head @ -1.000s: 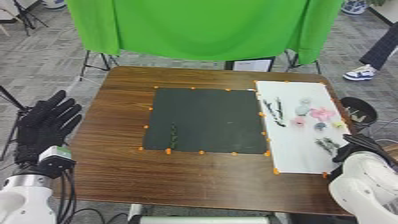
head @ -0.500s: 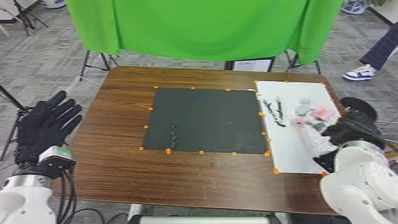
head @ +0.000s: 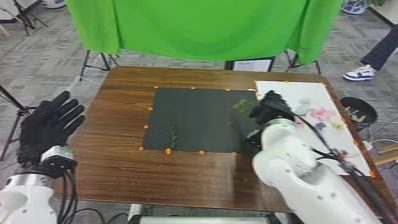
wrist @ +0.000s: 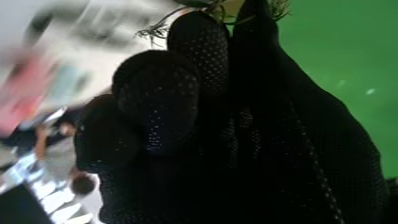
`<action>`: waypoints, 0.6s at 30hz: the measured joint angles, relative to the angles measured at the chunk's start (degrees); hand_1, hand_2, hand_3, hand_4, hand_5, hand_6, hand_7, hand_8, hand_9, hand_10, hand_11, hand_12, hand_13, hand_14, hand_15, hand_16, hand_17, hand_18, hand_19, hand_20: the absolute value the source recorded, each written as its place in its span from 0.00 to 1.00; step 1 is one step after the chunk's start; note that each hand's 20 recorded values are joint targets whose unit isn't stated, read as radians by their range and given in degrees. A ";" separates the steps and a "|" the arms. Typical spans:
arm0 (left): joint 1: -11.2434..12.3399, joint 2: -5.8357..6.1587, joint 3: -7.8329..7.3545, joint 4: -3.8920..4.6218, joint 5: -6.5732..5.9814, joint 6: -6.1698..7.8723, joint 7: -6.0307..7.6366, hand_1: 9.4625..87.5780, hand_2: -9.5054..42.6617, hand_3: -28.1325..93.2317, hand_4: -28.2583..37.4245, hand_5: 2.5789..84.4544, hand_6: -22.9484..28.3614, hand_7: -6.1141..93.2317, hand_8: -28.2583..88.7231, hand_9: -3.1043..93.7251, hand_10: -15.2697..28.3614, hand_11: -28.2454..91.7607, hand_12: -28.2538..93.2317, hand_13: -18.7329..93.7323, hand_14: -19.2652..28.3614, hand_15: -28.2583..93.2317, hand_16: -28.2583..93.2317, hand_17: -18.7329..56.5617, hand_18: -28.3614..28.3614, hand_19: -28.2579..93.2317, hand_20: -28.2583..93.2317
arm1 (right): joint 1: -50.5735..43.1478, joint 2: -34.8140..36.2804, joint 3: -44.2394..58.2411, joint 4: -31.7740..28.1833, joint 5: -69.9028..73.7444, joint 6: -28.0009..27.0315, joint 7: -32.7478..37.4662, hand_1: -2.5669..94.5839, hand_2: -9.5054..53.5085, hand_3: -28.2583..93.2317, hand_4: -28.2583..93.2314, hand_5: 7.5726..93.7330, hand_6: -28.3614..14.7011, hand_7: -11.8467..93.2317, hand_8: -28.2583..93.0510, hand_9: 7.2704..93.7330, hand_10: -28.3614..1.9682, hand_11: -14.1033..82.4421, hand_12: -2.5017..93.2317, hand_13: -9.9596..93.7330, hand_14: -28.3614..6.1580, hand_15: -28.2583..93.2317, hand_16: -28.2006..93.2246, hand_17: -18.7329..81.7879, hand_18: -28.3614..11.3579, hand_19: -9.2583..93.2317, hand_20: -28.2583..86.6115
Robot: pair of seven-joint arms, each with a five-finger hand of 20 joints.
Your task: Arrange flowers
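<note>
Near the black mat's (head: 200, 120) right edge, my right hand (head: 274, 107) pinches a green sprig (head: 242, 106): leafy patch over the mat in head view, thin stems at my fingertips in right wrist view. Left hand (head: 50, 122) beside the surface (head: 200, 182), fingers straight. Another sprig (head: 173, 136) lies on the mat, pink flower (head: 322, 114) on white board (head: 286, 90).

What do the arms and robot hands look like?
Two white arms with rounded shells, dark cables running along each. Left robot hand: black fabric glove, with a pale greenish-topped block and a grey ring at the wrist. Right robot hand: black fabric glove, small light dots across the weave, a dotted line running down one side.
</note>
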 measured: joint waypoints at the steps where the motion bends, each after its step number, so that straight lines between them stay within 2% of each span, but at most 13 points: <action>1: -0.28 0.12 0.34 0.02 0.03 0.00 -0.07 0.23 0.38 0.83 0.00 0.47 0.64 0.18 0.19 0.38 0.73 0.41 0.35 0.36 0.75 0.51 0.19 0.16 0.77 0.50 0.31 | 1.29 -1.42 -1.39 1.47 0.13 -0.17 -0.08 0.58 0.06 0.80 0.07 0.79 0.55 0.54 0.39 0.96 0.48 0.49 0.34 1.00 0.66 0.62 0.55 0.88 0.38 1.00 0.44; 8: -1.77 1.03 1.73 0.09 0.10 0.20 -0.27 0.23 0.38 0.83 0.00 0.47 0.64 0.18 0.19 0.38 0.73 0.41 0.35 0.36 0.75 0.51 0.19 0.16 0.77 0.50 0.31 | 6.29 -10.08 -6.16 7.66 0.07 -1.72 -0.16 0.59 0.06 0.80 0.07 0.78 0.55 0.54 0.38 0.96 0.48 0.49 0.34 1.00 0.66 0.63 0.55 0.88 0.38 1.00 0.44; 12: -2.61 1.62 2.62 0.43 0.10 0.30 -0.43 0.23 0.38 0.83 0.00 0.47 0.64 0.18 0.19 0.38 0.73 0.41 0.35 0.36 0.75 0.51 0.19 0.16 0.77 0.50 0.31 | 7.19 -13.28 -7.62 10.21 -1.00 -1.63 0.40 0.59 0.05 0.80 0.07 0.79 0.55 0.54 0.38 0.96 0.48 0.50 0.34 1.00 0.66 0.63 0.55 0.89 0.38 1.00 0.44; 18: -3.46 1.97 3.21 0.63 0.12 0.33 -1.05 0.23 0.38 0.83 0.00 0.47 0.64 0.17 0.19 0.38 0.73 0.41 0.35 0.36 0.75 0.51 0.20 0.16 0.77 0.50 0.31 | 6.53 -14.57 -11.64 12.12 -6.20 4.38 1.83 0.59 0.05 0.80 0.07 0.79 0.54 0.54 0.38 0.96 0.47 0.49 0.34 1.00 0.66 0.63 0.55 0.89 0.39 1.00 0.43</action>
